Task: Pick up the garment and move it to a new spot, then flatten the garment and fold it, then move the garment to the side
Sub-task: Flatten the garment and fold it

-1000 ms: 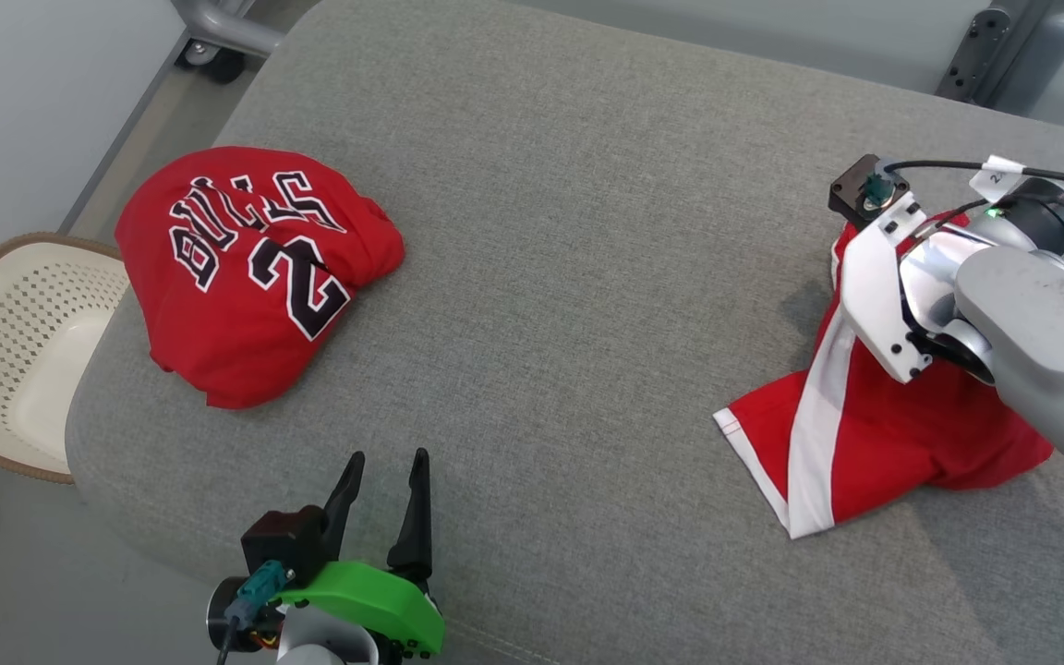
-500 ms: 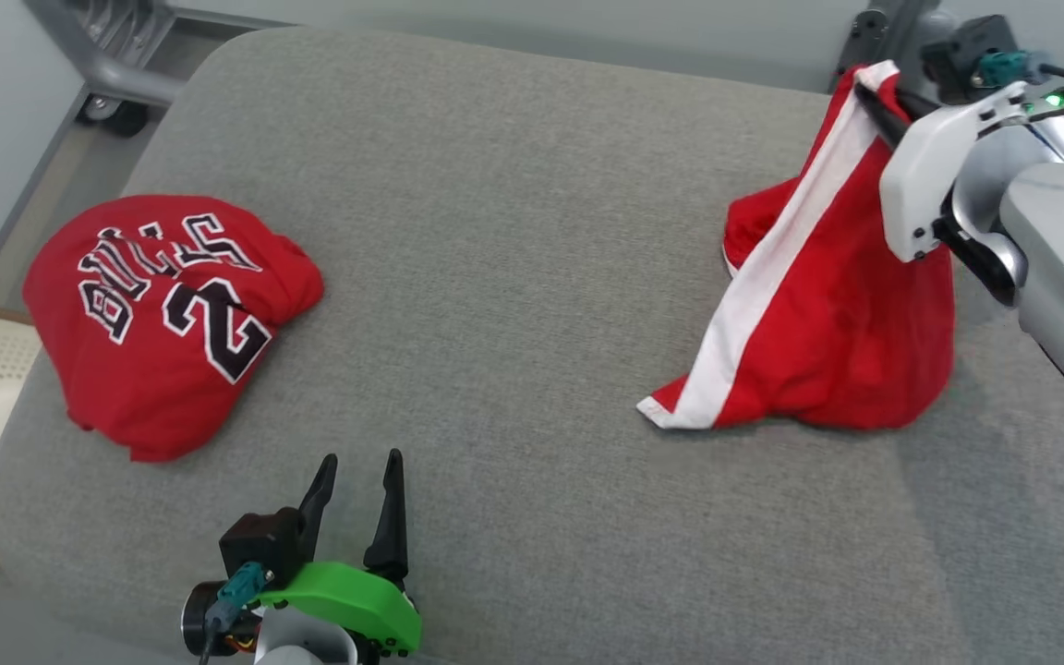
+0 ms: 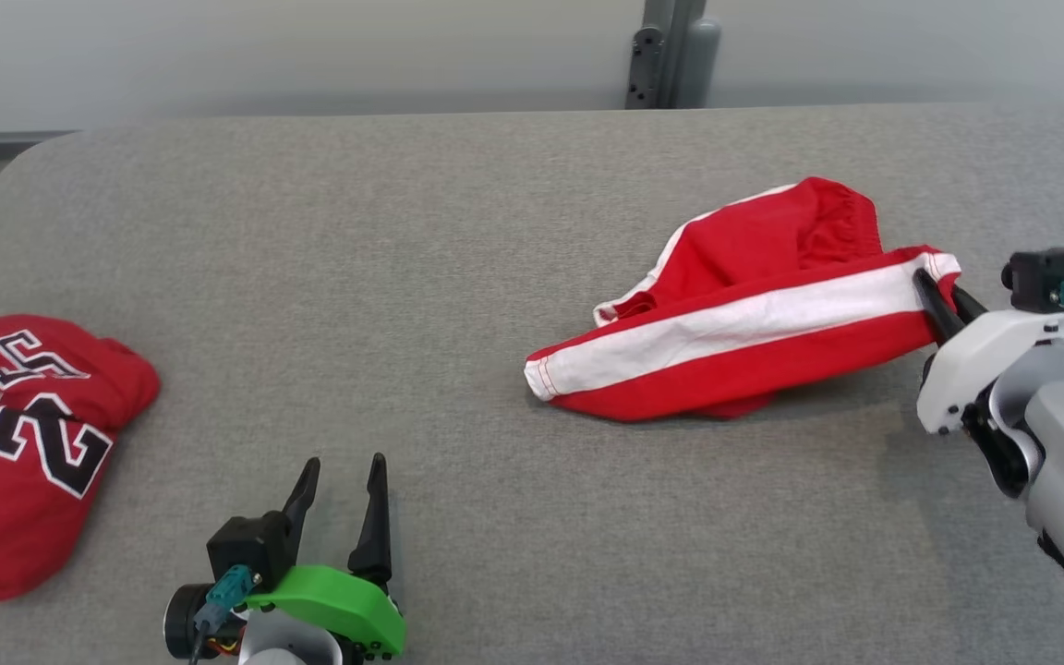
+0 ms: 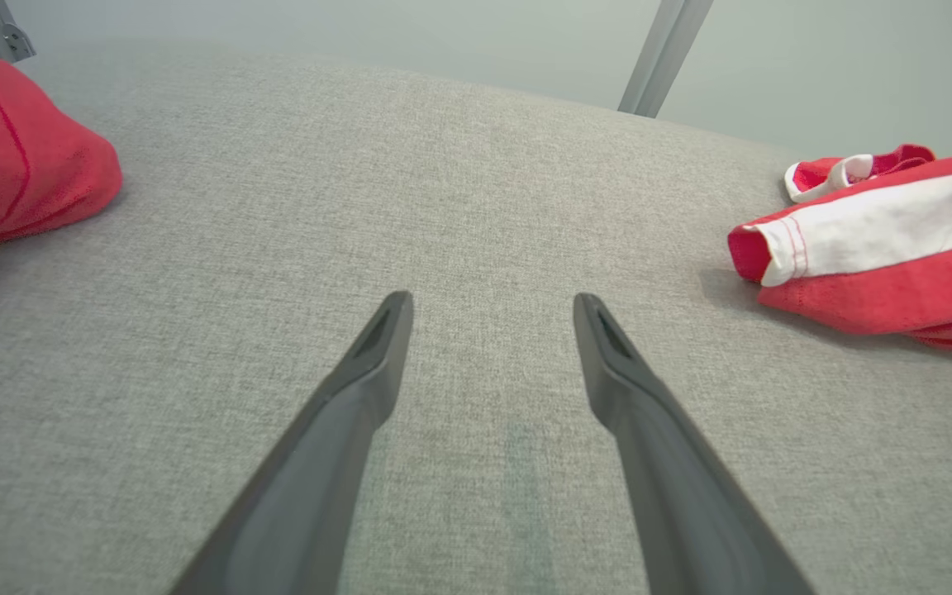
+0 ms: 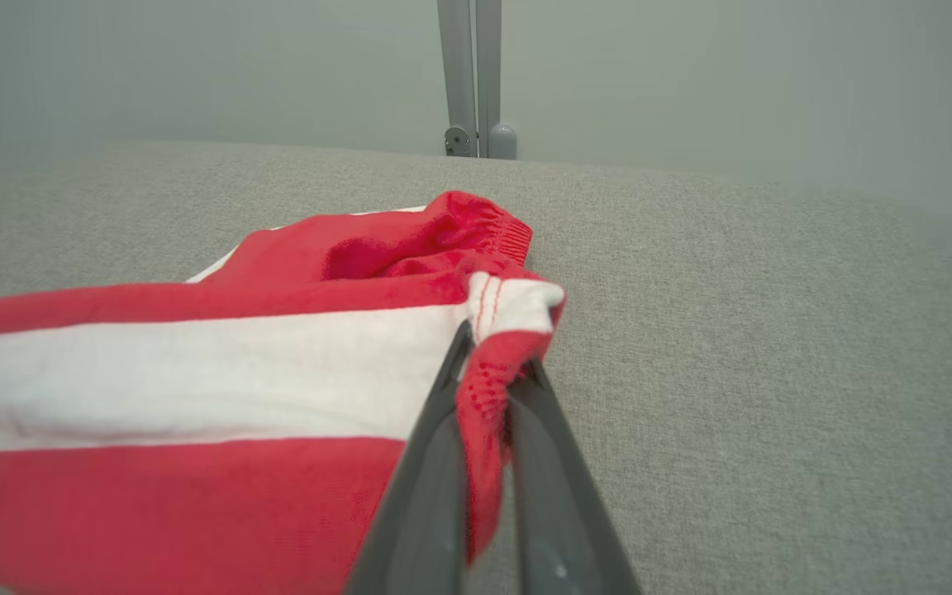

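Observation:
The garment (image 3: pixel 735 323), red shorts with a broad white side stripe, lies stretched left to right on the grey padded surface (image 3: pixel 421 231). My right gripper (image 3: pixel 938 286) is shut on the hem at its right end. In the right wrist view the gripper (image 5: pixel 492 355) pinches a fold of the garment (image 5: pixel 195 372) where red cloth meets the stripe. My left gripper (image 3: pixel 344 462) stands open near the front edge, holding nothing. In the left wrist view that gripper (image 4: pixel 492 299) hovers over bare fabric, with the garment (image 4: pixel 881 240) far to its right.
A crumpled red jersey (image 3: pixel 24 443) with black and white lettering lies at the left edge, also in the left wrist view (image 4: pixel 13 165). A grey metal post (image 3: pixel 671 55) stands behind the surface against the wall.
The head camera has swung right. My right gripper has risen a little, and the shorts now lie stretched along the surface. The left gripper stays open.

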